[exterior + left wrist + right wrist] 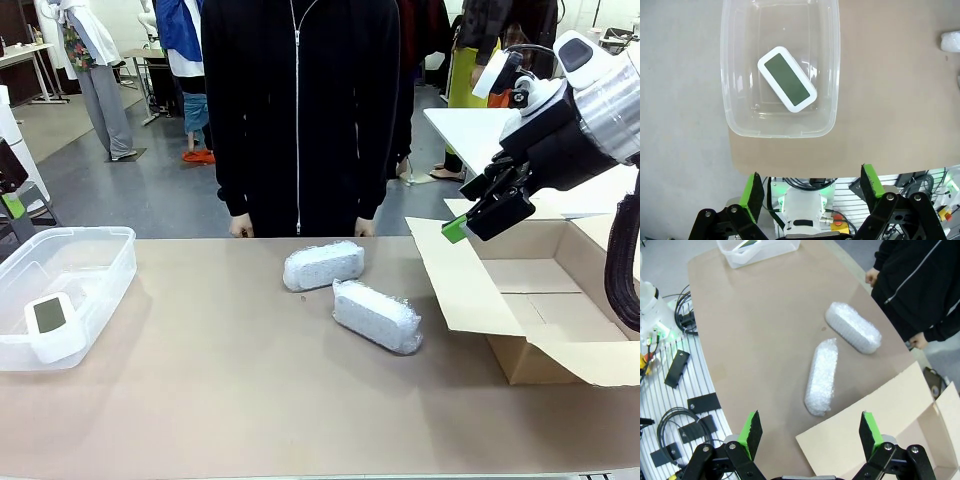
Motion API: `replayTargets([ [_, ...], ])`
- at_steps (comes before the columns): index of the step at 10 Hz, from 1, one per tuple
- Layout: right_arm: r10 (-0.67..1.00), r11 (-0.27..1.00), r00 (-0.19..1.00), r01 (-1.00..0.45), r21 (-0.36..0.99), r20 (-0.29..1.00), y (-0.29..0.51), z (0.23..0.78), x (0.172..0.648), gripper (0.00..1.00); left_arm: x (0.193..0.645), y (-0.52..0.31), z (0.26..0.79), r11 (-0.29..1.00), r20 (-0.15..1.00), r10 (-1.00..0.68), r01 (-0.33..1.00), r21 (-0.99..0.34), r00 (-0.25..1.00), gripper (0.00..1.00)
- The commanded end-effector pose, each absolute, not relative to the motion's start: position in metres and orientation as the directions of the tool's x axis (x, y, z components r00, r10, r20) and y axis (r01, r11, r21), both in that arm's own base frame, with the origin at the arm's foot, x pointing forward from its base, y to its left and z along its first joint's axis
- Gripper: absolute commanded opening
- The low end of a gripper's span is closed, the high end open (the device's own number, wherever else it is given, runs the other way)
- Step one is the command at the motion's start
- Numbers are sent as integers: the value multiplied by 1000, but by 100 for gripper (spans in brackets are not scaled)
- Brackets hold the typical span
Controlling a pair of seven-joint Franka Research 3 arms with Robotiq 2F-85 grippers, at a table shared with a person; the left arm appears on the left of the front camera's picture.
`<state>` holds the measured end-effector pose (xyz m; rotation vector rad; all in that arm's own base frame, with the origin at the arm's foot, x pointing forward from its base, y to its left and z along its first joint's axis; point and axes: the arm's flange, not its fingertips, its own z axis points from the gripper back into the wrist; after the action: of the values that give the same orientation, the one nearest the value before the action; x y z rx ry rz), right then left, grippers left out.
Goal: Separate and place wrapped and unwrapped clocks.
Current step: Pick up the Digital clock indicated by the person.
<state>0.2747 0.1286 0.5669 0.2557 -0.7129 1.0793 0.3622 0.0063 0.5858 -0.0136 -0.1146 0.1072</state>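
I count two bubble-wrapped bundles [323,265] [377,316] near the middle of my worktop [220,400]. There is one bare white clock [787,79], lying in the one clear plastic bin [726,75] at the left edge. One open cardboard box [470,290] sits at the right edge. My tools number two: left tool [810,175], right tool [810,427]. One person [300,110] stands at the far edge.

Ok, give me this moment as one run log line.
left gripper: open, by clear bin | right gripper: open, above cardboard box flap | unwrapped clock: in bin | far wrapped bundle, near wrapped bundle: on table
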Motion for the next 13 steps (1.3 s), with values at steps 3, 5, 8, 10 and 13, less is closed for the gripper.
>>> replayTargets([
  [3,712,461,277,-877,-133,645,129,566,275,100,364,-72,594,877,196,-407,441,-189,892,100],
  [5,712,461,277,-877,-133,645,129,566,275,100,348,-104,590,677,289,-623,686,-266,727,100],
  [8,712,461,277,-877,-133,645,129,566,275,100,326,-118,590,499,410,-729,836,-229,547,100],
  [10,712,461,277,-877,-133,645,129,566,275,100,303,-113,594,451,457,-748,874,-181,481,100],
  [13,712,461,277,-877,-133,645,129,566,275,100,294,-115,579,403,553,-757,915,-23,347,100],
])
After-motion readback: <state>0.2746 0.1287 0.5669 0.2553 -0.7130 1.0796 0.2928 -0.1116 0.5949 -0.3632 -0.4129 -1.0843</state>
